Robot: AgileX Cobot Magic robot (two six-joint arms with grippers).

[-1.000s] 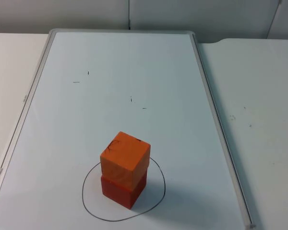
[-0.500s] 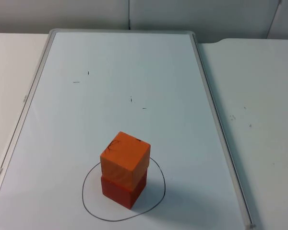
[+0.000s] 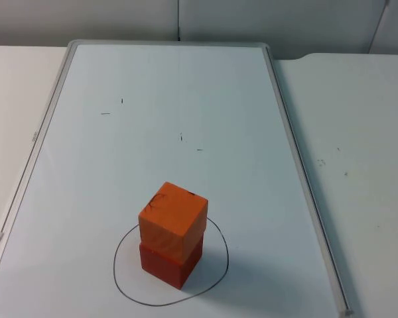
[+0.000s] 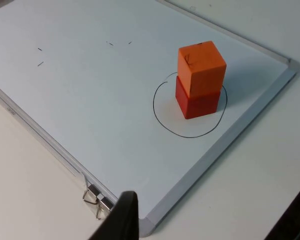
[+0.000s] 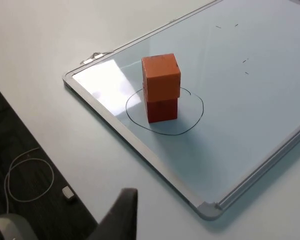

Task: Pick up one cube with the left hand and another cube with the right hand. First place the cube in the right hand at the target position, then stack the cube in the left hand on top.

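Note:
An orange cube [image 3: 173, 218] stands on a red cube [image 3: 169, 264], turned slightly against it. The stack sits inside a hand-drawn black circle [image 3: 115, 265] near the front of the whiteboard. The left wrist view shows the orange cube [image 4: 201, 67] and the red cube [image 4: 199, 102] from a distance. My left gripper [image 4: 122, 220] is held back off the board's corner, far from the stack. In the right wrist view the orange cube [image 5: 161, 75] tops the red cube [image 5: 161, 108]. My right gripper [image 5: 122, 215] hangs over the table beside the board, holding nothing.
The whiteboard's metal frame [image 3: 298, 165] lies flat on the white table. Metal clips [image 4: 96, 199] sit at its edge near the left gripper. Beyond the table edge are dark floor and a white cable [image 5: 25, 175]. A few small pen marks [image 3: 181, 137] dot the board.

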